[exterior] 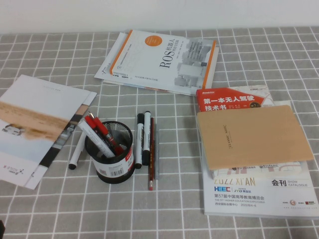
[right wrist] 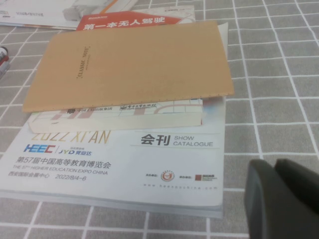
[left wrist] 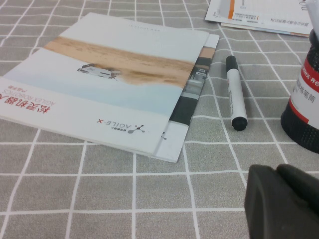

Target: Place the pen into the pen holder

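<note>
Judging the grasp not yet begun: the pen [exterior: 153,149] lies just right of the pen holder [exterior: 117,167] among markers, needing a narrow mid-shaft pinch, while the left pincer [left wrist: 284,199] beside the holder and the right pincer [right wrist: 286,196] by the catalogue [right wrist: 124,169] hang closed above the table.

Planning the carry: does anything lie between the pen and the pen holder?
Yes: a dark red pencil and two black-capped markers lie between pen and pen holder. Left hand and right hand show only at their wrist views' edges.
</note>
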Robot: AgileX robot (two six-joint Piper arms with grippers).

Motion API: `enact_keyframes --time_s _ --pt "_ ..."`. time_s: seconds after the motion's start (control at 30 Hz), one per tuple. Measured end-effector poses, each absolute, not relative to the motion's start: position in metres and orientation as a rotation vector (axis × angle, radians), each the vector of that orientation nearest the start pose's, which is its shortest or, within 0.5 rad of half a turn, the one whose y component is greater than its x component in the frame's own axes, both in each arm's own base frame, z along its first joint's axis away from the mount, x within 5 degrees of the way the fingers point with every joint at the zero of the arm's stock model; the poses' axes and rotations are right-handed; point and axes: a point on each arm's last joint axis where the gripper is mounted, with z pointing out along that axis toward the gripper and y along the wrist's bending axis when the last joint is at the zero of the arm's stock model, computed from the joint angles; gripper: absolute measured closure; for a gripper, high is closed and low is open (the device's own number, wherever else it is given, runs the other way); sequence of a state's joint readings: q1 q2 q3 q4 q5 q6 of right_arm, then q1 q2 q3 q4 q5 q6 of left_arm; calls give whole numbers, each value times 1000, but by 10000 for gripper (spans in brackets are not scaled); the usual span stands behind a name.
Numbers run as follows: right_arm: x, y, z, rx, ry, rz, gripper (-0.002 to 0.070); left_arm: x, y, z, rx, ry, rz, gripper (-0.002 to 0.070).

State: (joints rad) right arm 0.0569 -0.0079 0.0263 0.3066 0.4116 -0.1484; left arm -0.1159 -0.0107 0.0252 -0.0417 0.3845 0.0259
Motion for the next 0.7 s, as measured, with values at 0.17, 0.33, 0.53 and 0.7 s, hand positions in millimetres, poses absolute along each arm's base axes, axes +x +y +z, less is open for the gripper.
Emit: enact_keyframes --time_s 0.17,0.33,0.53,0.7 --pt "51 14 169 -10 1903 245 689 52 -7 171 108 1880 -103 678" --pt "51 14 169 -10 1903 245 689 52 -7 171 108 1880 -103 678" --pt "51 14 171 -6 1888 242 689 52 -7 171 108 1880 -103 678" --pt "53 13 175 5 1843 236 689 52 -7 171 108 1880 -103 678"
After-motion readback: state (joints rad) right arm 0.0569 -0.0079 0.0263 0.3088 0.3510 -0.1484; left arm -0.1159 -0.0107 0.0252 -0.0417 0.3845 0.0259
